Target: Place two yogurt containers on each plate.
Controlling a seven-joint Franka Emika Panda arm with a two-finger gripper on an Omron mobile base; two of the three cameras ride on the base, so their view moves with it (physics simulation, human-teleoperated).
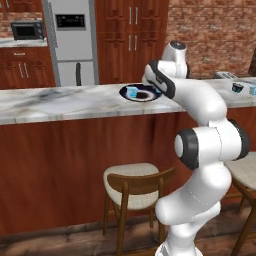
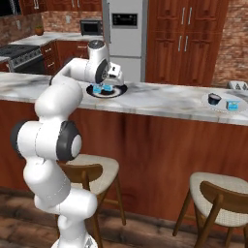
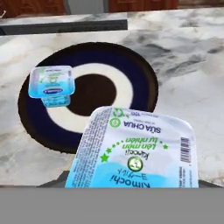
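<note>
- Left base view: the dark plate (image 1: 141, 93) sits on the marble counter (image 1: 65, 102) just above frame centre, with one yogurt cup (image 1: 132, 91) on its left part. The arm hides the hand here.
- Right base view: the gripper (image 2: 108, 87) hangs over that plate at upper left, fingers clamped on a second cup (image 2: 108, 88). At far right, the pale plate (image 2: 222, 103) carries another yogurt cup (image 2: 233, 104) beside a black cup (image 2: 214, 99).
- Hand view: the held cup's foil lid fills the lower centre, right at the fingertips. It looks light, thin-walled and easily crushed, best pinched by its side walls.
</note>
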